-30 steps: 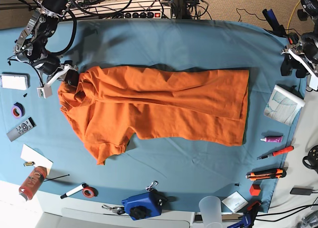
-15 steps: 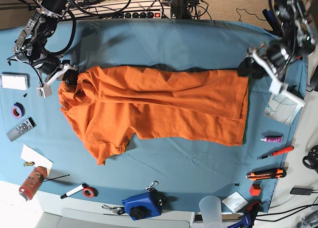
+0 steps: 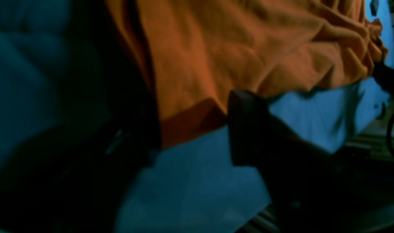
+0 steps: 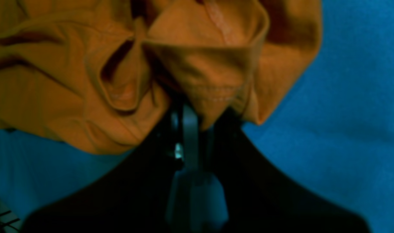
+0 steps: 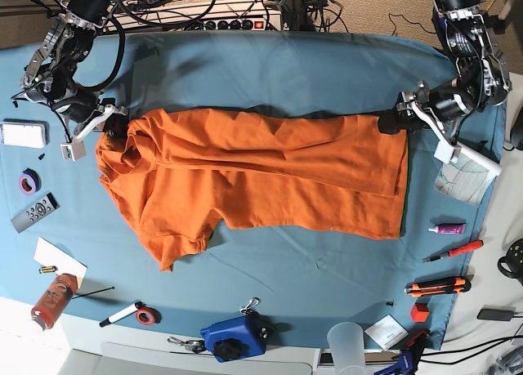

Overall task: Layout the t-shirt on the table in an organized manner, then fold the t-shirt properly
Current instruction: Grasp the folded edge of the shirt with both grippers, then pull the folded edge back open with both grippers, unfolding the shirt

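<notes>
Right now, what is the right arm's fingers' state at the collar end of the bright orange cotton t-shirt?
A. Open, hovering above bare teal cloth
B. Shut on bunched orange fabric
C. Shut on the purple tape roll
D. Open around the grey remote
B. In the right wrist view the right gripper is closed with gathered fabric of the bright orange cotton t-shirt pinched between its fingers; the base view shows it at that end of the shirt.

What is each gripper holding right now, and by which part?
The right gripper is shut on the t-shirt, pinching bunched fabric at its collar end. The left gripper straddles the hem corner, jaws open, not gripping yet.
</notes>
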Robot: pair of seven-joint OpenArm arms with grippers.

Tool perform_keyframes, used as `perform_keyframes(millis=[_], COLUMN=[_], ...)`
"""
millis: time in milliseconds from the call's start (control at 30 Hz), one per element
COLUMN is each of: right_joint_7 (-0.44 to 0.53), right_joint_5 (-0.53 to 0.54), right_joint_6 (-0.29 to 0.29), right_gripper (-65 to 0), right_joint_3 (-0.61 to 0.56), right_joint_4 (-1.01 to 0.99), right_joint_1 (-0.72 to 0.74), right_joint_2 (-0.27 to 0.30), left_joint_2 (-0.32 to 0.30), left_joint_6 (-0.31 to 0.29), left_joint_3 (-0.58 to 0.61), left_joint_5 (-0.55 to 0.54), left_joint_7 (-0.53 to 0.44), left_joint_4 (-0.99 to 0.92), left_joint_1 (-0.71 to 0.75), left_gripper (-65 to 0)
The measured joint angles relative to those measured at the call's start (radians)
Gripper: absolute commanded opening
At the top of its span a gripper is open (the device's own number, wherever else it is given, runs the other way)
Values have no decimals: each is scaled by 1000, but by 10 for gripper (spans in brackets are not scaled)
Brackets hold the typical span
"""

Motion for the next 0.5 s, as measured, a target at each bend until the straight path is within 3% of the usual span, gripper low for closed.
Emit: perform_keyframes(millis=[100, 267, 500], right_joint_7=[6, 45, -29], right_joint_5=[-1, -11, 12], right_joint_6=[0, 0, 1], right_gripper=[-650, -650, -650], right_joint_3=[1, 72, 119], right_joint_4=[0, 0, 0], right_joint_1=[0, -2, -5], right_joint_2=[19, 121, 111], left_joint_2=[1, 3, 3], left_joint_6=[3, 3, 3], left_joint_3=[0, -42, -92], left_joint_5=[16, 34, 37], left_joint_7=[21, 33, 58], left_joint_4=[-3, -3, -3], left_joint_1=[2, 2, 5], left_gripper=[-650, -650, -650])
